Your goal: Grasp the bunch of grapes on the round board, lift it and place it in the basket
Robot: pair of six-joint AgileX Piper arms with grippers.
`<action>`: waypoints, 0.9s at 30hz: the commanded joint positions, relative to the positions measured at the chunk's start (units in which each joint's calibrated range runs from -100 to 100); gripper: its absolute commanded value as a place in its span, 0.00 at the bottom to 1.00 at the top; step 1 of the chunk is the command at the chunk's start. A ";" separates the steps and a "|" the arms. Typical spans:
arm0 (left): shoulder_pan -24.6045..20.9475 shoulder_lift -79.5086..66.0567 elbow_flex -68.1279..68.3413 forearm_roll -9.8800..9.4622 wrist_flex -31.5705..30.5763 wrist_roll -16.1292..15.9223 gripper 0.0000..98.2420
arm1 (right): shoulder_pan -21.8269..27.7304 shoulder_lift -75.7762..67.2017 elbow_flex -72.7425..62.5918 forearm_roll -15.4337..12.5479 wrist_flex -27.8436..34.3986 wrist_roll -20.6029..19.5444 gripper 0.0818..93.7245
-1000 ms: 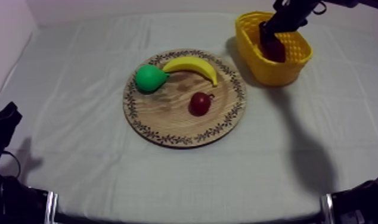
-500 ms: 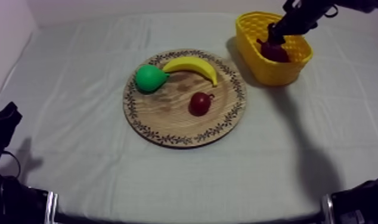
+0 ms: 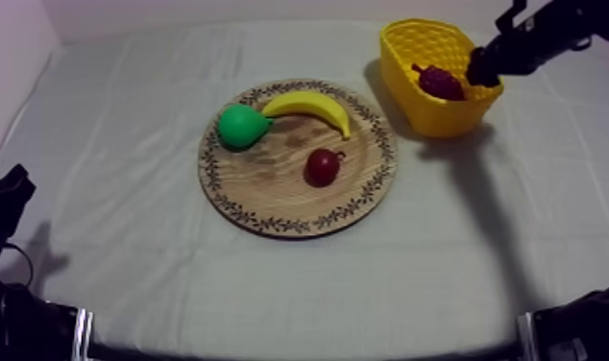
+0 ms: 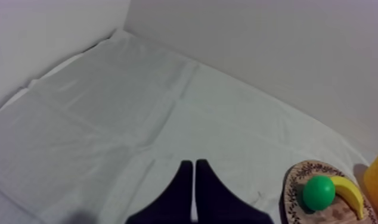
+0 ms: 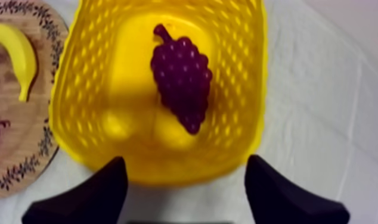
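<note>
The top camera hung above the desk (image 3: 126,115) on the arms' side and looked down at a slant. It was far enough off to take in the whole cloth, with the wooden board (image 3: 270,197) midway and the yellow basket (image 3: 433,110) at the far right. The left wrist camera sat low behind the left jaws and faced along the cloth toward the wall (image 4: 257,47). It shared the board's rim, the pear (image 4: 318,192) and the banana (image 4: 349,198) with the top view. The right wrist camera looked almost straight down past the right jaws, close over the basket. It shared the basket, the banana and the board's edge with the top view.
</note>
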 commanded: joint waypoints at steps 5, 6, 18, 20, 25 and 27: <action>0.02 0.03 0.04 -0.02 0.00 0.01 0.00 | 0.24 -10.34 15.81 0.32 -5.21 0.31 0.47; 0.02 0.03 0.04 -0.02 0.00 0.01 0.00 | 0.13 -11.64 18.07 0.56 -6.25 0.07 0.44; 0.02 0.03 0.04 -0.02 0.00 0.01 0.00 | 0.41 -32.68 40.87 -2.08 -12.72 0.91 0.06; 0.02 0.03 0.04 -0.02 0.00 0.01 0.00 | 0.99 -37.29 43.63 -3.20 -12.42 1.53 0.03; 0.02 0.03 0.04 -0.02 0.00 0.01 0.00 | 2.02 -49.76 48.63 -4.16 -8.90 1.74 0.01; 0.02 0.03 0.04 -0.02 0.00 0.01 0.00 | 2.11 -55.15 50.41 -3.44 -7.41 0.68 0.00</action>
